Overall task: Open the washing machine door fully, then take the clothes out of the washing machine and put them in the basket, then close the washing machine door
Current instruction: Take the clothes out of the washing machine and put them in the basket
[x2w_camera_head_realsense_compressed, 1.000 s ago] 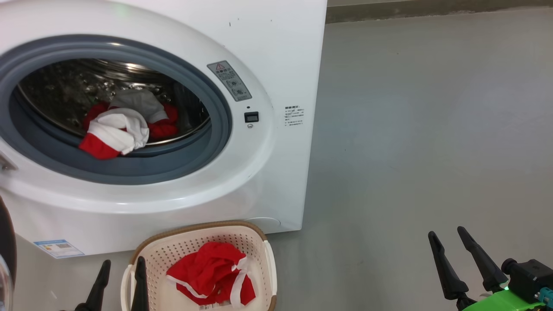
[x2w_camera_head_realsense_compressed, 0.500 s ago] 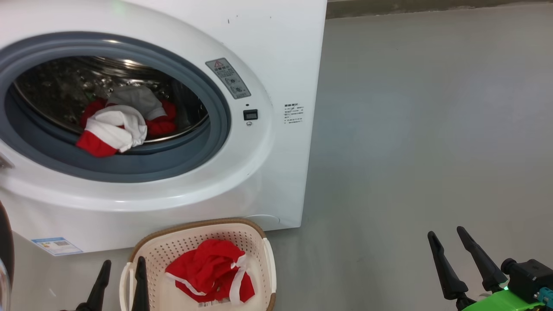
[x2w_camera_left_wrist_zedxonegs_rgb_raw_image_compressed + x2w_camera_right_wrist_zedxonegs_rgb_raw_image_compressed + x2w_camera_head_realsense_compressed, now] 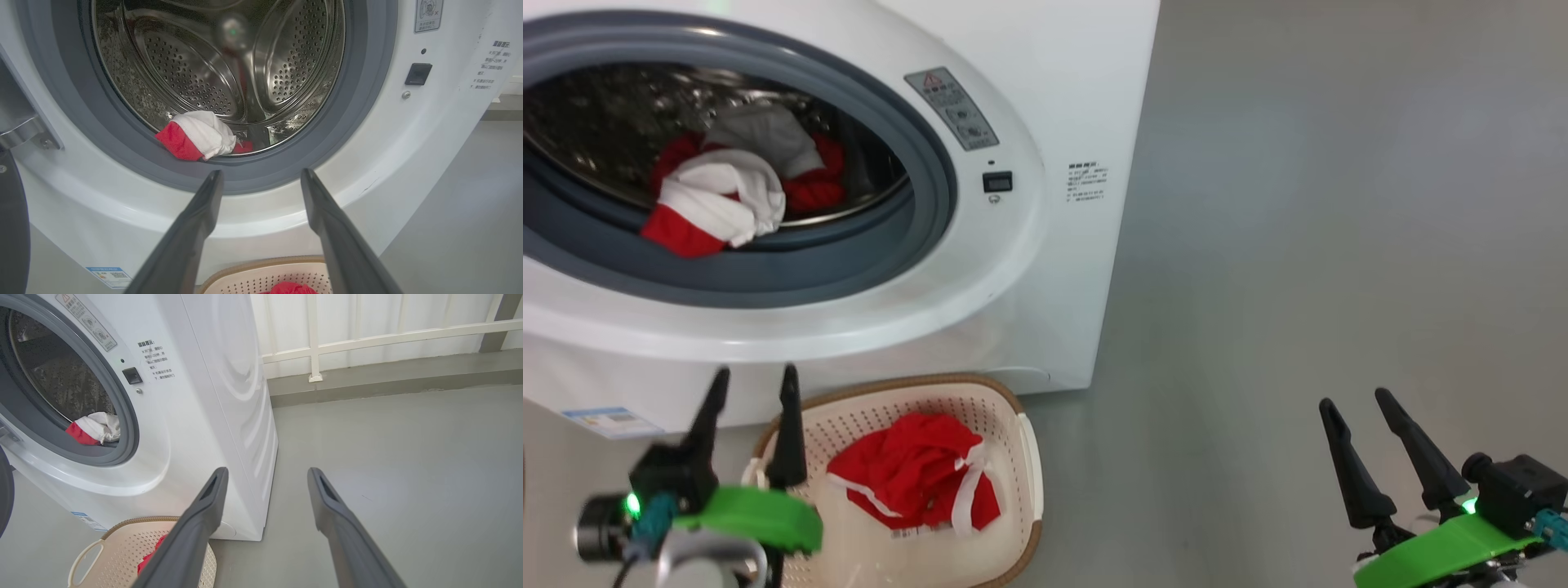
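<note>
Grey floor (image 3: 1298,204), white washing machine (image 3: 1062,269) standing on it, cream basket (image 3: 1005,412) just in front

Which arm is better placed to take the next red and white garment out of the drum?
Left. The open left gripper points straight at the garment at the front of the drum; the right gripper hangs over the floor beside the washing machine.

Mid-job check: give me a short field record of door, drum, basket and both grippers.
door: swung open to the left
drum: red-and-white clothes lying at the front lip
basket: on the floor before the washing machine, one red garment inside
left gripper: jaws open, empty, above basket's left edge
right gripper: jaws open, empty, over the floor
</note>
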### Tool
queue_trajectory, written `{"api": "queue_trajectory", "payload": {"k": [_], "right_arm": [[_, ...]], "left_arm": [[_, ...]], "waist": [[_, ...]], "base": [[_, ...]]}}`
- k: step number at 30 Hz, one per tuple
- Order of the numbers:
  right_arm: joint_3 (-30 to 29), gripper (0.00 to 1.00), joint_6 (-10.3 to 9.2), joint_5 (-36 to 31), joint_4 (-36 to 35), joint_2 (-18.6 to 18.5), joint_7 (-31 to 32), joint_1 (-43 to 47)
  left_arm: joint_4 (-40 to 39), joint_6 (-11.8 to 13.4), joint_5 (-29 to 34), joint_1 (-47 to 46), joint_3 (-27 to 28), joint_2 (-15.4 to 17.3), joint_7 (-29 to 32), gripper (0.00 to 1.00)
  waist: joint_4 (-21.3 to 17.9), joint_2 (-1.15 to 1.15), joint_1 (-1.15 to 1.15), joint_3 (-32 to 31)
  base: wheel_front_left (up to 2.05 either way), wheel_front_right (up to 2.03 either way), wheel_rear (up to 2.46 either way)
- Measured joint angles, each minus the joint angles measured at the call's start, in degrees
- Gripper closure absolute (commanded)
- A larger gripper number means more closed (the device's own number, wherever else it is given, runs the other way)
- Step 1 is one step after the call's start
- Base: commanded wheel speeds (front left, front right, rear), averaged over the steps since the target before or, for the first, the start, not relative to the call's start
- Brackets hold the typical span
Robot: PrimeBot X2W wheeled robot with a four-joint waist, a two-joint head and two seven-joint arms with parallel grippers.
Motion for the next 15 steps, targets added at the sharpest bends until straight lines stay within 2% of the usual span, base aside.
{"api": "queue_trajectory", "payload": {"k": [15], "right_arm": [[0.69,0.00,0.00,0.01,-0.68,1.27,0.00,-8.06]], "left_arm": [[25.40,4.53,3.74,-30.53,-0.59,4.95,0.03,0.00]], "waist": [[-1.43,0.00,0.00,10.55]], "base": [[0.00,0.00,0.00]]}}
